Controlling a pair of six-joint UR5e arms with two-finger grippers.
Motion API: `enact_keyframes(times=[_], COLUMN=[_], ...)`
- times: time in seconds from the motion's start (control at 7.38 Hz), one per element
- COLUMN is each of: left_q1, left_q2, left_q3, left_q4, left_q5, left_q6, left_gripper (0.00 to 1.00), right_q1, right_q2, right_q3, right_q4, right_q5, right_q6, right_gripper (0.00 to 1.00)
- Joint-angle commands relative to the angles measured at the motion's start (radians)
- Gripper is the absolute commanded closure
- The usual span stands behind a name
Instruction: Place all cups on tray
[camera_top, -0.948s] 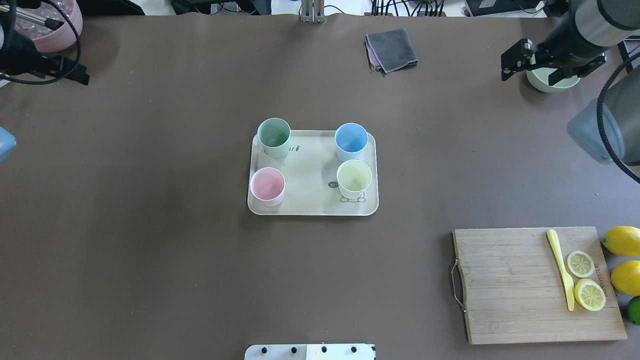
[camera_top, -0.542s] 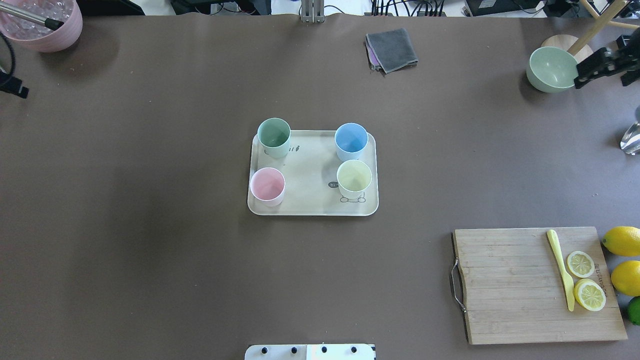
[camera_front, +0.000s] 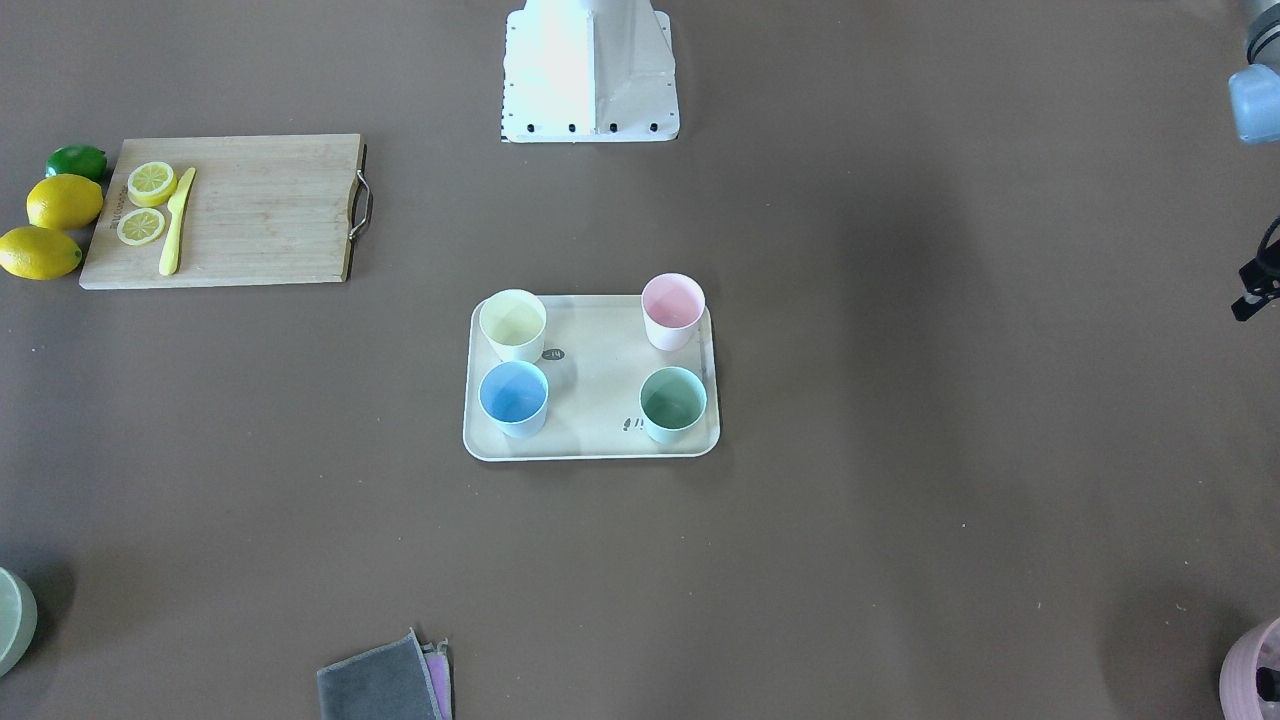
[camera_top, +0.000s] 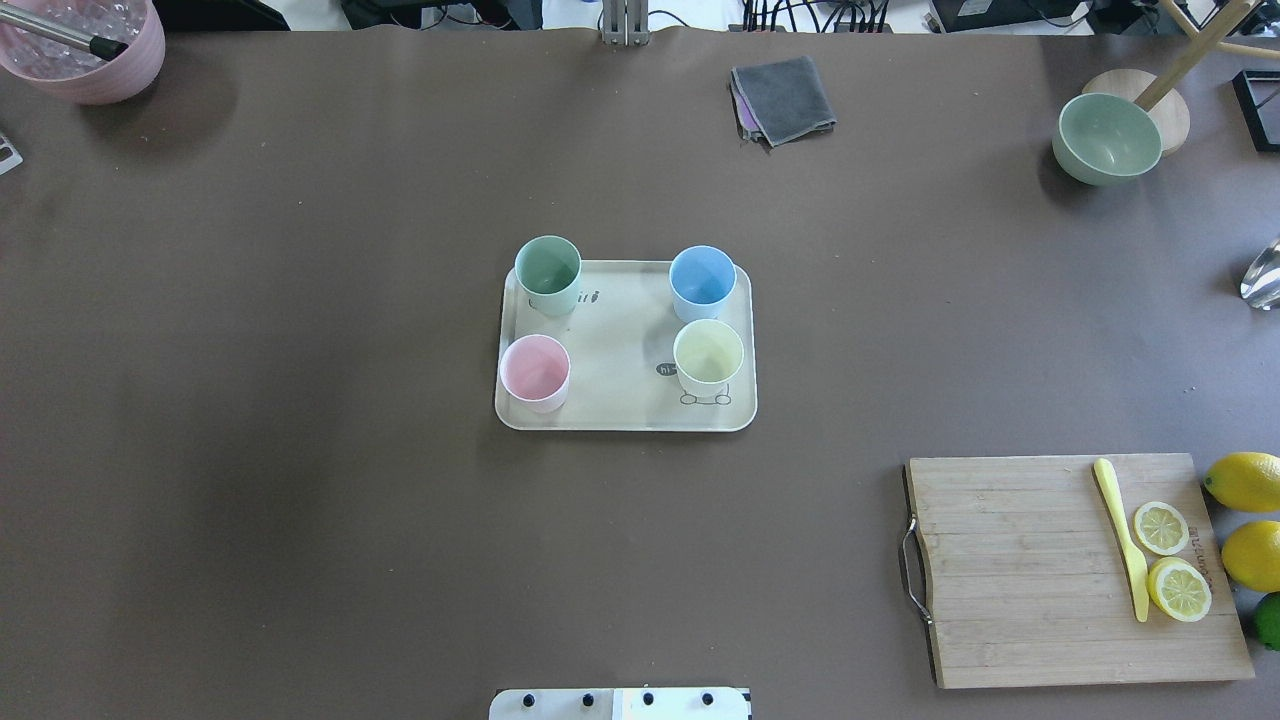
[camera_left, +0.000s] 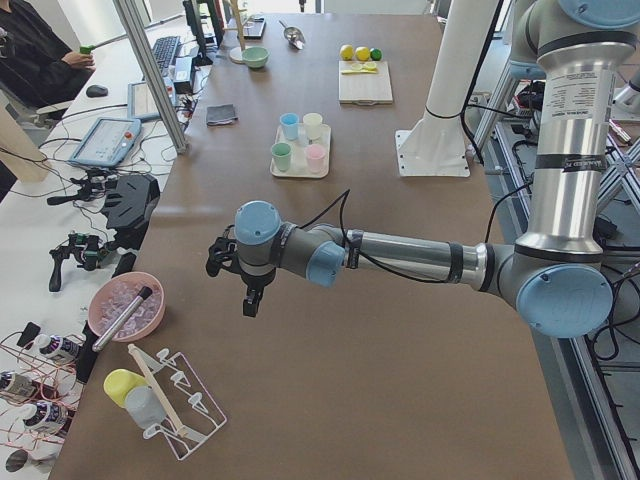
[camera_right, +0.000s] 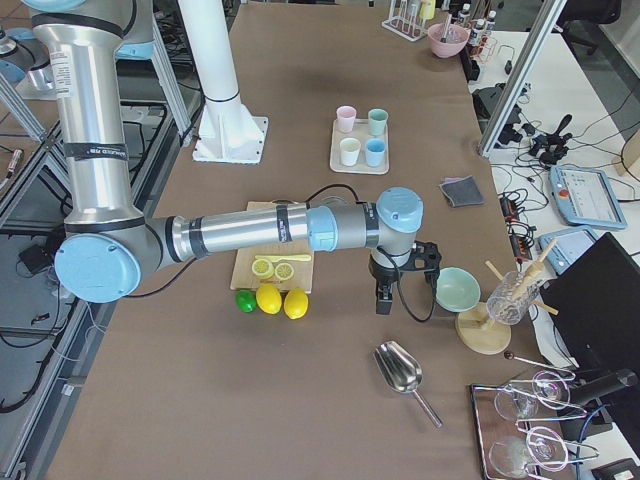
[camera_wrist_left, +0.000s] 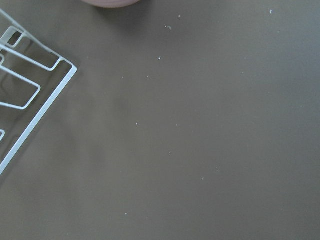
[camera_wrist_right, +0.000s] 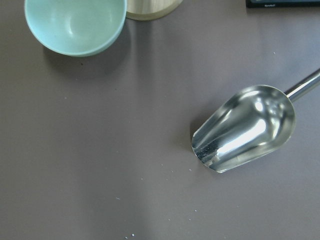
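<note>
The robot's left hand (camera_left: 232, 280) hangs over the table (camera_top: 300, 450) beside a pink bowl (camera_left: 125, 305) and a wire rack (camera_wrist_left: 30, 95), well apart from the work. Its fingers are spread in the side view that catches it. The right hand (camera_right: 392, 285) hangs at the opposite end, above a mint bowl (camera_wrist_right: 75, 25) and a steel scoop (camera_wrist_right: 245, 127), its fingers equally spread (though both wrist cameras show no fingers).

At mid-table the tray (camera_top: 620, 335) carries all four tumblers upright, one near each corner: green cup (camera_top: 548, 272), blue cup (camera_top: 702, 277), pink cup (camera_top: 535, 370), yellow cup (camera_top: 708, 355). The job looks finished.

The risk now is a needless return. These cups look light and stand close to the rim, so a brushing arm could tip one off, and either hand dropping where it hangs could strike a bowl.

From overhead the green cup seems to overlap the tray's edge. The front-facing camera shows it standing inside. Neither of those views shows either hand clearly.
</note>
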Motion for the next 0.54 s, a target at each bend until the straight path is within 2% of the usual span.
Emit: enact_keyframes(times=[0.0,0.14,0.27,0.41], left_q1=[-0.039,-0.043,-0.043,-0.044], left_q2=[-0.012,-0.002,-0.001,0.001], left_q3=[0.023,0.026,0.029,0.027], left_q4=[0.025,0.022,0.023,0.023], left_q5=[-0.017,-0.017,-0.015,-0.015], left_q6=[0.008,0.008,0.008,0.008], left_gripper=[0.03,0.03,0.03,0.03], right_q1=[0.006,0.019,0.044,0.078], right_q2=[-0.018,-0.035,-0.094,-0.098], right_q3=[-0.021,-0.056,-0.058,-0.055], right_q4=[0.005,0.007,0.011,0.011], right_q5=[-0.006,-0.003,0.0,0.01], right_q6=[-0.012,-0.013,-0.013,-0.012], right_gripper=[0.0,0.0,0.0,0.0])
